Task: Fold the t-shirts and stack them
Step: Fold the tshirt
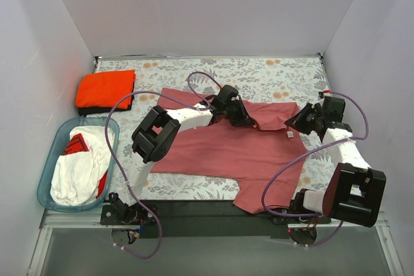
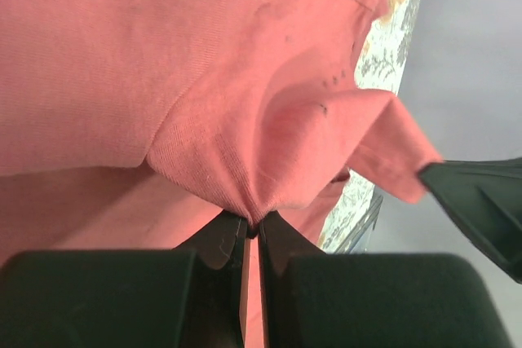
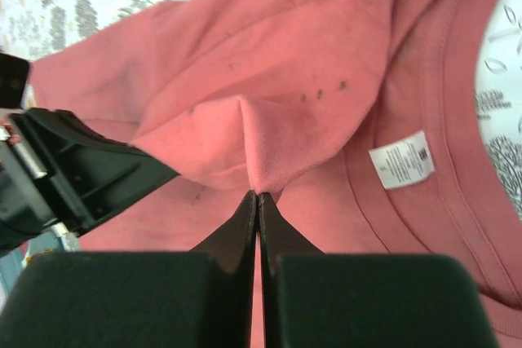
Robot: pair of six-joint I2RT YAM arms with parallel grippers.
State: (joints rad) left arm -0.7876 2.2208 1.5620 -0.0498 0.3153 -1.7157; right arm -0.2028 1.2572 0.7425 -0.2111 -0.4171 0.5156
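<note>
A: How could this fold be done well?

B: The rose-red t-shirt was spread on the desk beneath both hands. One raised flap was pinched by the left hand and by the right hand, each pressed together on cloth. Probably both should be moved together and level, so that the edge is laid straight.

A: What was shown by one view only?

B: Dark specks just above the right hand were shown by the wrist views. The orange t-shirt, well apart to the left of both hands, was seen only from above.
</note>
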